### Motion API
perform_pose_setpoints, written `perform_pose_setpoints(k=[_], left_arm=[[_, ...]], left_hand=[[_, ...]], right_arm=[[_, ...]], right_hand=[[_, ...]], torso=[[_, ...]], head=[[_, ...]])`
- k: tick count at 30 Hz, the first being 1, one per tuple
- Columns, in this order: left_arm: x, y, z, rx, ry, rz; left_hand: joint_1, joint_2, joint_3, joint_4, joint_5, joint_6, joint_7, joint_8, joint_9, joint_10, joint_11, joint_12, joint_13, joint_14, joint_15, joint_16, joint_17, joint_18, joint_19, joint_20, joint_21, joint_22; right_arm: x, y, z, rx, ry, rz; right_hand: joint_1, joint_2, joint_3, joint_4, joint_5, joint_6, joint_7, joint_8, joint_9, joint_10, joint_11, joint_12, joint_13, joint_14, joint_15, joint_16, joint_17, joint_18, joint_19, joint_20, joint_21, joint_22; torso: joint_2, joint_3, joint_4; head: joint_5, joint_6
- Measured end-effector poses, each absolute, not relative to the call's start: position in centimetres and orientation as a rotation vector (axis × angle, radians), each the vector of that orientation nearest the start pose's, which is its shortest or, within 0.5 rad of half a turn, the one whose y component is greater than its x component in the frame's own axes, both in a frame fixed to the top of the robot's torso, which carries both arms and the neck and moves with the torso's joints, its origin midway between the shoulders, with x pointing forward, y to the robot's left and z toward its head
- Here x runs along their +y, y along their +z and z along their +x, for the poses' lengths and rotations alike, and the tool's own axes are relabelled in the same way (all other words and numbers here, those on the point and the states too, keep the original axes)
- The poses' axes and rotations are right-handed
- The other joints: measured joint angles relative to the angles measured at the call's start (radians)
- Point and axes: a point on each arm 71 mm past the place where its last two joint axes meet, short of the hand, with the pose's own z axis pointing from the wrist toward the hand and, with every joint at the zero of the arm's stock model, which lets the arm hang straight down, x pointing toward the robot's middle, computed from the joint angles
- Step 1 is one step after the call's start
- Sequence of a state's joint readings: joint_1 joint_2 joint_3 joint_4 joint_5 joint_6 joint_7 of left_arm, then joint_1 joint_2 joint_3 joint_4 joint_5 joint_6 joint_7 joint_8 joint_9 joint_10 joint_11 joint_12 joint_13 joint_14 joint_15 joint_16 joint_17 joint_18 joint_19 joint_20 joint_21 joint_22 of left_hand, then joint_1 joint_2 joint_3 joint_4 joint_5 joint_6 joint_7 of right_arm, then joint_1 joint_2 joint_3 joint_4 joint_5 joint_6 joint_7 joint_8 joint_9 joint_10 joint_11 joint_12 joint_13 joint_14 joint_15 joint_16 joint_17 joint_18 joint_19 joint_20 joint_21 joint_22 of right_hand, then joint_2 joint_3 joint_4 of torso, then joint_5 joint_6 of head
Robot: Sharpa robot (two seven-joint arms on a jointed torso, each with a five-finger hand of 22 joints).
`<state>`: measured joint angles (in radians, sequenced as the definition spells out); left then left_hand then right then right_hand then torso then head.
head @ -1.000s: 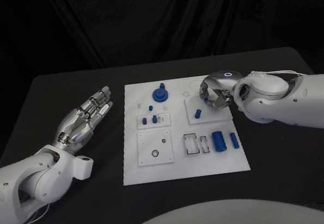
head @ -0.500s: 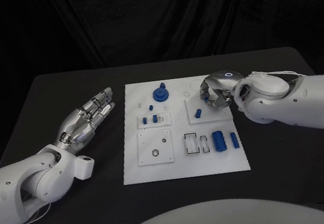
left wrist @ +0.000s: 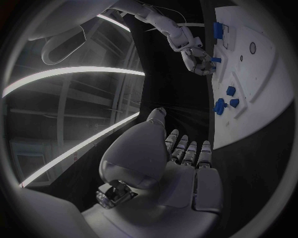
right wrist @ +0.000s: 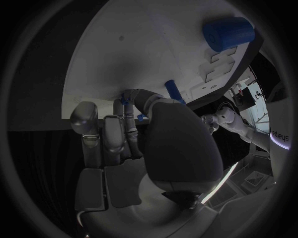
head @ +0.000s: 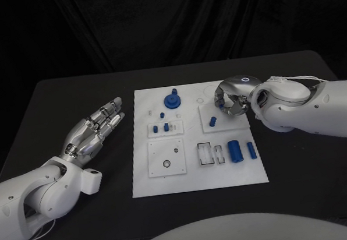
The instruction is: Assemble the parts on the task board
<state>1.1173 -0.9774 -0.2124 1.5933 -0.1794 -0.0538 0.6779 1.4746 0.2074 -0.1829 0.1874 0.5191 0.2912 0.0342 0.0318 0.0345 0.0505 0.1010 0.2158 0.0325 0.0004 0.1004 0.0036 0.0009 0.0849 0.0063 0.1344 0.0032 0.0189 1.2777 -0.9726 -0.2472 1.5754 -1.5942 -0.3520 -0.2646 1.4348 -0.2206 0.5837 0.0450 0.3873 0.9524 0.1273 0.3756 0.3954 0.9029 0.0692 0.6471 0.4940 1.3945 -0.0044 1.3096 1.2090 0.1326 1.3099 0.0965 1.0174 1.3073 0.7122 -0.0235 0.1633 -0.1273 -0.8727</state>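
The white task board [head: 198, 173] lies mid-table. On it are a round blue part [head: 171, 101], small blue pieces [head: 164, 128], a blue peg [head: 213, 121] and two blue cylinders [head: 234, 149]. My right hand [head: 230, 100] hovers over the board's far right corner with its fingers curled down. In the right wrist view its fingertips [right wrist: 127, 106] pinch a small blue part [right wrist: 126, 97] against the board, beside the peg [right wrist: 174, 89]. My left hand [head: 94, 129] lies left of the board, fingers stretched out and holding nothing. The left wrist view also shows the right hand [left wrist: 197, 59].
The black table [head: 313, 157] has free room on both sides of the board. One white sub-plate sits on the board's near half, and black-framed slots [head: 204, 153] lie beside the cylinders.
The left hand has slid slightly back toward me. The right hand stays curled over the same corner of the board.
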Motion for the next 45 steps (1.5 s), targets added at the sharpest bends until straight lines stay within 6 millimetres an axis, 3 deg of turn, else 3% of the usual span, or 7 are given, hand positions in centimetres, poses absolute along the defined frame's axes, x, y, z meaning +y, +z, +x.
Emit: perform_pose_setpoints(k=[9,10,11,12,34,43,45], left_arm=[[24.0,-24.9,41.8,1.536,-1.767,-0.883],[24.0,-24.9,41.8,1.536,-1.767,-0.884],[24.0,-24.9,41.8,1.536,-1.767,-0.884],[24.0,-24.9,41.8,1.536,-1.767,-0.884],[24.0,-25.0,41.9,1.538,-1.766,-0.885],[24.0,-25.1,41.8,1.538,-1.767,-0.886],[24.0,-25.1,41.8,1.540,-1.768,-0.887]], left_hand=[[0.000,0.000,0.003,-0.003,0.000,0.000,0.008,0.000,0.001,-0.004,0.003,0.005,0.000,0.004,0.004,0.000,0.000,0.001,0.000,0.007,0.000,0.004],[0.000,0.000,0.003,-0.003,0.000,0.003,0.011,0.000,0.001,-0.003,0.003,0.005,0.000,0.004,0.004,0.000,0.000,0.016,0.000,0.007,0.000,0.005],[0.000,0.000,0.003,-0.003,0.000,0.003,0.011,0.000,0.001,-0.004,0.003,0.005,0.000,0.004,0.003,0.000,0.000,0.016,0.000,0.007,0.000,0.005],[0.000,0.000,0.004,-0.004,0.000,0.003,0.011,0.000,0.001,-0.004,0.003,0.005,0.000,0.004,0.003,0.000,0.000,0.016,0.000,0.007,0.000,0.005],[0.000,0.000,0.011,-0.011,0.000,0.000,0.014,0.000,0.001,-0.004,0.003,0.008,0.000,0.004,0.011,0.000,0.001,0.016,0.000,0.021,0.000,0.009],[0.000,0.000,0.011,-0.011,0.000,0.000,0.014,0.000,0.000,-0.007,0.007,0.008,0.000,0.004,0.011,0.000,0.001,0.016,0.003,0.025,0.000,0.010],[0.000,0.000,0.015,-0.015,0.000,-0.003,0.018,0.000,0.000,-0.007,0.007,0.008,0.000,0.004,0.011,0.000,0.001,0.016,0.000,0.028,0.000,0.010]], right_arm=[[-26.3,-21.6,46.0,1.726,0.348,-0.197],[-26.3,-21.6,46.0,1.723,0.351,-0.195],[-26.3,-21.5,45.9,1.720,0.353,-0.193],[-26.3,-21.5,45.9,1.718,0.355,-0.192],[-26.2,-19.4,45.0,1.642,0.417,-0.162],[-23.3,-18.3,42.4,1.637,0.529,-0.193],[-22.0,-18.1,41.6,1.636,0.572,-0.210]], right_hand=[[0.002,0.003,-0.003,-0.003,0.000,0.004,-0.004,0.008,0.018,0.013,0.006,-0.019,-0.017,0.006,-0.012,0.000,0.003,0.000,0.007,-0.007,0.023,0.000],[0.002,0.003,-0.003,-0.003,0.000,0.007,-0.007,0.008,0.022,0.021,0.004,-0.025,-0.020,0.009,-0.015,0.004,0.006,-0.001,0.010,-0.010,0.031,0.000],[0.002,0.003,-0.006,-0.005,-0.001,0.007,-0.007,0.009,0.025,0.023,0.002,-0.027,-0.022,0.011,-0.017,0.007,0.009,-0.004,0.013,-0.013,0.037,0.000],[0.001,0.004,-0.006,-0.005,-0.001,0.007,-0.007,0.012,0.027,0.023,0.002,-0.027,-0.024,0.011,-0.017,0.007,0.011,-0.017,0.015,-0.010,0.041,0.000],[-0.006,0.010,-0.006,-0.006,-0.029,0.007,-0.007,0.012,0.040,0.034,0.002,-0.050,-0.040,0.018,-0.018,0.007,0.010,-0.016,0.020,-0.012,0.047,0.001],[-0.006,0.010,-0.006,-0.006,-0.033,0.007,-0.007,0.005,0.043,0.041,0.003,-0.063,-0.044,0.045,-0.016,0.044,0.050,-0.017,0.053,-0.013,0.101,0.000],[-0.006,0.010,-0.006,-0.006,-0.033,0.007,-0.007,0.005,0.044,0.041,0.003,-0.063,-0.046,0.045,-0.016,0.050,0.059,-0.032,0.057,-0.011,0.113,0.000]], torso=[[0.000,0.0001,-0.0006],[0.000,0.0001,-0.0006],[0.000,0.0001,-0.0006],[0.000,0.0000,-0.0006],[0.000,0.0000,0.0001],[0.000,-0.0005,0.0007],[0.000,-0.0007,0.0006]], head=[[0.002,0.000],[0.003,0.000],[0.003,0.000],[0.003,0.000],[0.010,0.000],[0.017,0.000],[0.019,0.000]])
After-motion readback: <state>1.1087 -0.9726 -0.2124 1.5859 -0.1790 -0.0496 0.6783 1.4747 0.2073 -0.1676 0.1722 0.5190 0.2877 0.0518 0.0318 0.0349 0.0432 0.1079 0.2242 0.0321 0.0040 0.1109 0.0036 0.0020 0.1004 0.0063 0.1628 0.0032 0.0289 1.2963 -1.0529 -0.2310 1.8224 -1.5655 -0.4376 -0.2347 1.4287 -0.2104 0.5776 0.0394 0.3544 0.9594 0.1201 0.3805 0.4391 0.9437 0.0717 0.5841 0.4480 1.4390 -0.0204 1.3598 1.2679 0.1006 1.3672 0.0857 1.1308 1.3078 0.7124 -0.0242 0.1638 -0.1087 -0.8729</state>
